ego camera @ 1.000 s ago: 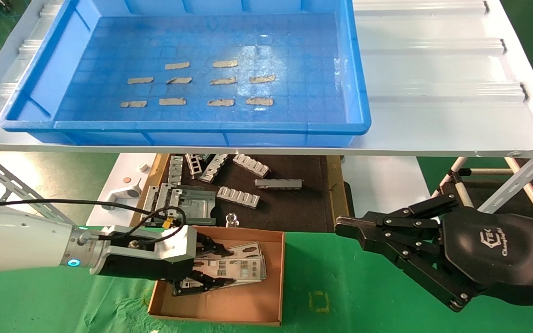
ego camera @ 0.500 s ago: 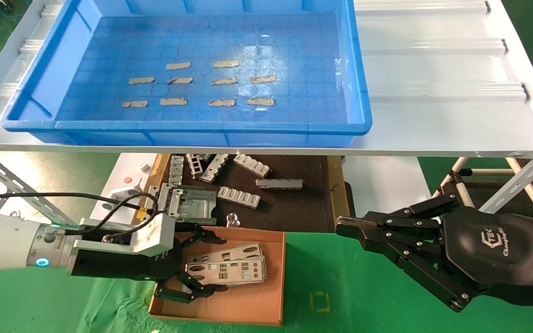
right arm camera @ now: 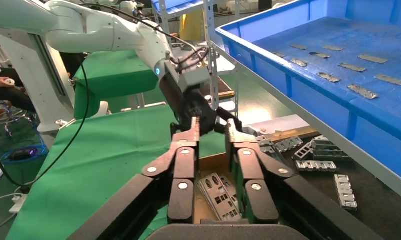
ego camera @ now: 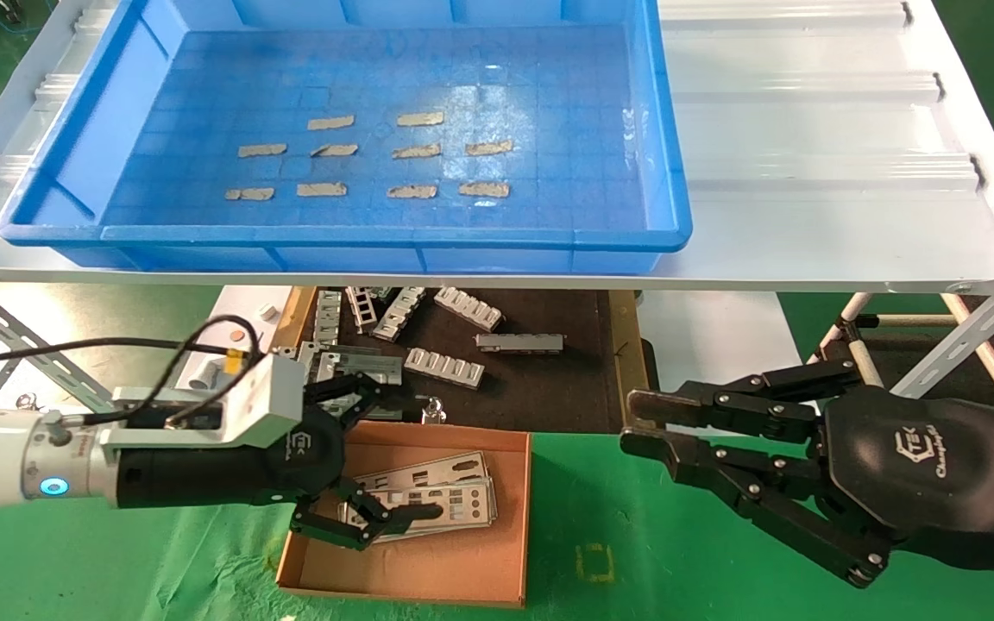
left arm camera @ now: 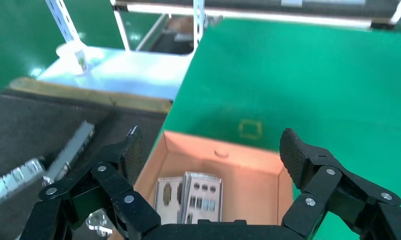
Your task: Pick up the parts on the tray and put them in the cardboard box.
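Head view, left gripper [ego camera: 376,457]: over the left part of the cardboard box [ego camera: 497,569], fingers spread wide, nothing held; lower finger lies across the plates' left end, contact unclear.
Left wrist view: same gripper [left arm camera: 213,160] splayed, box [left arm camera: 248,155] between and beyond the fingers, plates [left arm camera: 188,197] flat on its floor.
Parts [ego camera: 445,496]: overlapping silver plates lying flat in the box, toward its far half.
Box: on green cloth [ego camera: 678,578], just in front of the dark mat [ego camera: 531,388].
Tray [ego camera: 376,237]: on the white shelf [ego camera: 808,172], holds only tan tape strips [ego camera: 415,151] in rows.
Mat: ribbed grey brackets [ego camera: 445,366] scattered on it.
Right gripper [ego camera: 639,423]: to the right of the box, above the cloth, slightly parted, nothing between the fingers.
Right wrist view: its fingers [right arm camera: 183,170] nearly together, narrow gap.
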You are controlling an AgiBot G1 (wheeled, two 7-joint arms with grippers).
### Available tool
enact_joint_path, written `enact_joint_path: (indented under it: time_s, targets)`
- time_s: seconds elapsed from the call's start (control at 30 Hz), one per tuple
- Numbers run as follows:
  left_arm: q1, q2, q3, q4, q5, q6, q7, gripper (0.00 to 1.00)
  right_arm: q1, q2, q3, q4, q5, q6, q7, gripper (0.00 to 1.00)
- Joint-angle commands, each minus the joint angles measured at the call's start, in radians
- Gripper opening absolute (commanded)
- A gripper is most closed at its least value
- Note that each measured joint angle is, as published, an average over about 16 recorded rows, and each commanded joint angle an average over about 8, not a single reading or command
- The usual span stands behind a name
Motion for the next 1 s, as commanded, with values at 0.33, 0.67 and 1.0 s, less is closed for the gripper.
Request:
enact_joint_path:
  time_s: [0.33,0.67,1.0]
  targets:
    - [0.088,-0.079,-0.124,-0.203,-0.062,0.001,-0.142,1.0,0.0,0.0,0.0,0.0,0.0,0.0,0.0,1.0]
    - [0.168,-0.152,-0.238,-0.388,-0.118,0.003,-0.272,1.0,0.0,0.0,0.0,0.0,0.0,0.0,0.0,1.0]
    - [0.248,-0.224,-0.351,-0.572,-0.174,0.004,-0.401,1.0,0.0,0.0,0.0,0.0,0.0,0.0,0.0,1.0]
